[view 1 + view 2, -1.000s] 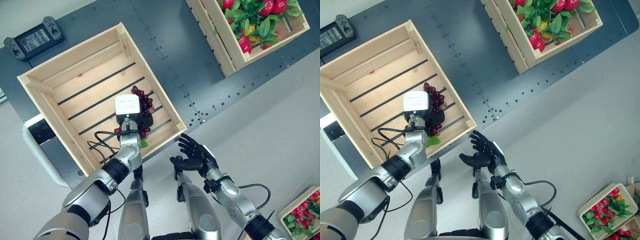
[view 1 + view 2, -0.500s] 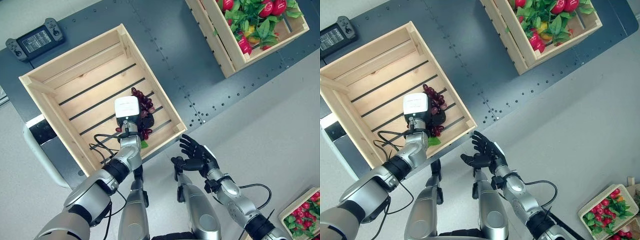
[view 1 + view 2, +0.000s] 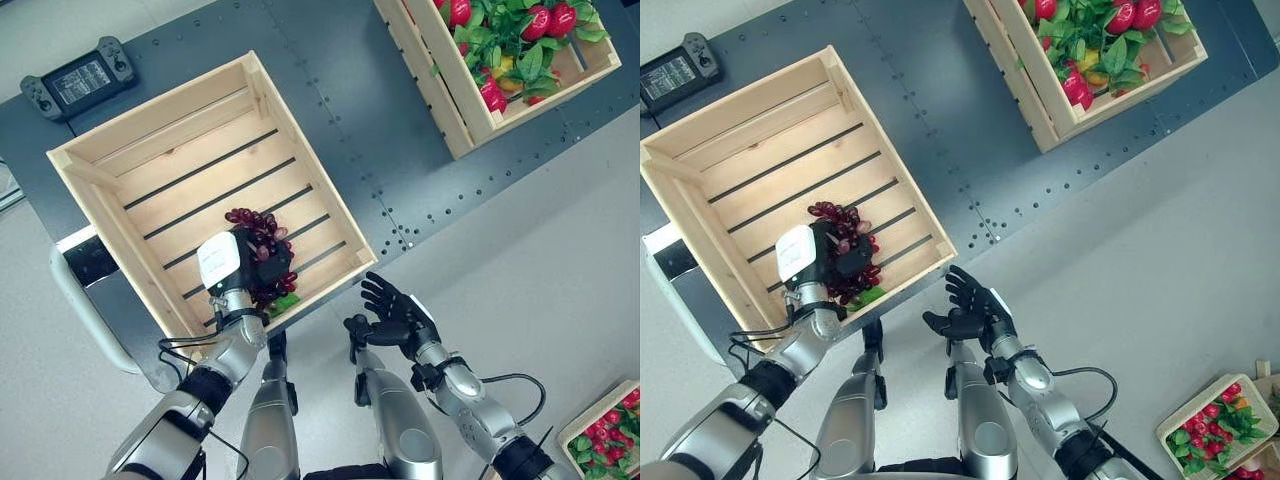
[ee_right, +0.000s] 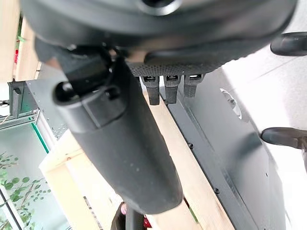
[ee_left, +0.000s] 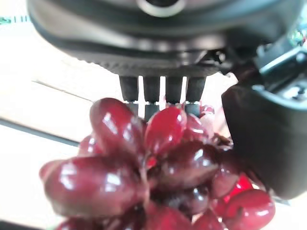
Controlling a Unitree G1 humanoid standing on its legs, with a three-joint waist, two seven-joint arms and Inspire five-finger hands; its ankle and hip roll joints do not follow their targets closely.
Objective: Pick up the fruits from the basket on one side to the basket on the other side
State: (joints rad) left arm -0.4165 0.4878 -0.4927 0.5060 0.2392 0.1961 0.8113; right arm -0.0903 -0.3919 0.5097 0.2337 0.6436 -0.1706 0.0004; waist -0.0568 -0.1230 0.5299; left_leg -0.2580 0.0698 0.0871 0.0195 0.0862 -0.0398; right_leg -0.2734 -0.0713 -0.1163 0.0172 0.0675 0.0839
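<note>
Dark red grapes (image 3: pixel 262 262) in curled left hand (image 3: pixel 268 266) over wooden crate (image 3: pixel 110 155)

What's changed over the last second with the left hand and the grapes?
The left hand, fingers curled round the grape bunch, has carried it toward the robot's left inside the slatted wooden crate. The right hand stayed open beside the crate; the fruit crate is unchanged.

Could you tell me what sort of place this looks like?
Probably a robot test lab: two wooden crates on a bolted dark metal platform, a handheld controller lying at its edge, and a plain grey floor.
</note>
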